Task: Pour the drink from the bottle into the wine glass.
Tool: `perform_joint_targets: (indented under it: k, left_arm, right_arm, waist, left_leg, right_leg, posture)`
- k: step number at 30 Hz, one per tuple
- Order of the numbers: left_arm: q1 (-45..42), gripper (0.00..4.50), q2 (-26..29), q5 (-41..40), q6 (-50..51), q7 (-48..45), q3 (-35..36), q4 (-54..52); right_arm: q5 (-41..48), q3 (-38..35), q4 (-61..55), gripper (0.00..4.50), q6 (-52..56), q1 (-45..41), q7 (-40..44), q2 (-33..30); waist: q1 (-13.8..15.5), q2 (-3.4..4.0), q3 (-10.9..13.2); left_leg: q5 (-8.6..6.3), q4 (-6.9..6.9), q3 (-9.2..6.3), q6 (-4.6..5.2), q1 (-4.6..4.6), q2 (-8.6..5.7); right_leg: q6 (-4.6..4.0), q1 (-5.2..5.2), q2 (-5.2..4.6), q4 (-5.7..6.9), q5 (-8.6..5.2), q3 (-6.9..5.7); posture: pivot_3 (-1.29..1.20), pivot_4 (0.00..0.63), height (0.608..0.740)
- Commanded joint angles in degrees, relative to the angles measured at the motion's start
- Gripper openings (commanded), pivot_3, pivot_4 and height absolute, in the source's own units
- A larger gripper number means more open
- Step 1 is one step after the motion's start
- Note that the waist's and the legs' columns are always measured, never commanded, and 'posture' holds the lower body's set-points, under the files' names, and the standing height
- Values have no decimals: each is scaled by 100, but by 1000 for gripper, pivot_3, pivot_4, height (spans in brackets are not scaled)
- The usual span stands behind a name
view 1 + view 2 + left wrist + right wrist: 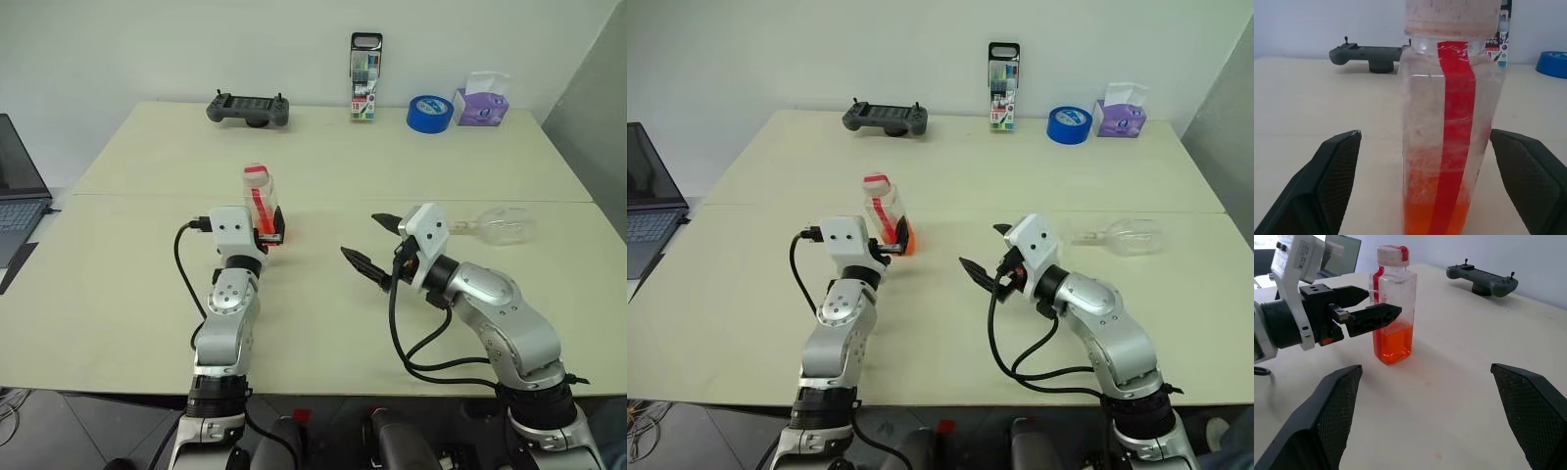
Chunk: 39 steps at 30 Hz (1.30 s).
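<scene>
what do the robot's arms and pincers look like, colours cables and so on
Both arms are silver-grey metal with rounded joint housings and black bands at the joints. Each wrist carries a boxy white block. A loose black cable loops beside each forearm. The left pincer and right pincer each have two black tapered fingers with finely textured inner pads.

Clear bottle (pixel 1393 308) with red strip, orange drink (pixel 1393 343), blue tape roll (pixel 429 112), purple tissue box (pixel 481 103)
</scene>
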Motion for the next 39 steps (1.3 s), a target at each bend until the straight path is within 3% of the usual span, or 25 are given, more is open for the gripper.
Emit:
perform_joint_targets:
  k: [1, 13, 16, 22, 28, 34, 39]
  left_arm:
    - [-410, 4474, 44, 53, -363, 9, 60, 323]
    - [-1302, 4474, 30, 90, -911, 50, 20, 1547]
    - [-1292, 3828, 10, 113, -977, 88, 9, 1553]
    - [-1190, 1955, 71, 225, -992, 225, 37, 1488]
    - [-1170, 1793, 162, 164, -951, 98, 88, 1345]
    - [-1210, 1788, 560, -733, -729, -2112, -345, 1049]
    - [-944, 1787, 847, -1065, -566, -3565, -922, 588]
  right_arm:
    - [90, -3, -90, 4500, -101, -136, 70, -9]
    - [-66, 235, -59, 4500, -131, -68, 95, -69]
    - [-75, 243, -55, 4500, -119, -46, 93, -91]
    - [-79, 239, -57, 4500, -98, -69, 88, -109]
    - [11, 213, -267, 4500, 167, -388, 73, -127]
    - [174, -349, -364, 4500, 1470, -1564, -647, 145]
    - [536, -628, -625, 4500, 2689, -1990, -905, 237]
  waist:
    - [2, 0, 0]
    - [-2, 0, 0]
    - [-2, 0, 0]
    - [-2, 0, 0]
    - [-9, 0, 0]
    - [-15, 1, 0]
    - [-3, 1, 0]
  left_leg:
    - [0, 1, -1, 0, 0, 0]
    - [1, 1, 0, -2, 1, -1]
    - [1, 1, -1, -3, 0, -1]
    - [3, 2, -2, -4, 2, -1]
    - [3, 2, 0, -5, 2, -2]
    - [16, -1, -5, -27, 0, -1]
    - [26, -3, -10, -45, -9, -3]
  right_leg:
    - [0, 0, 0, 1, 0, -2]
    - [1, 0, 0, 2, 1, -2]
    - [1, -1, -10, 2, 1, -2]
    - [1, -1, -19, 6, 1, -3]
    - [1, -1, -19, 6, 1, -2]
    - [0, -8, -16, 16, 2, -10]
    - [-1, -9, -24, 6, 2, -11]
  posture:
    - [0, 150, 740]
    - [0, 150, 740]
    - [0, 150, 740]
    - [0, 150, 740]
    - [0, 150, 740]
    - [0, 150, 740]
    - [0, 150, 740]
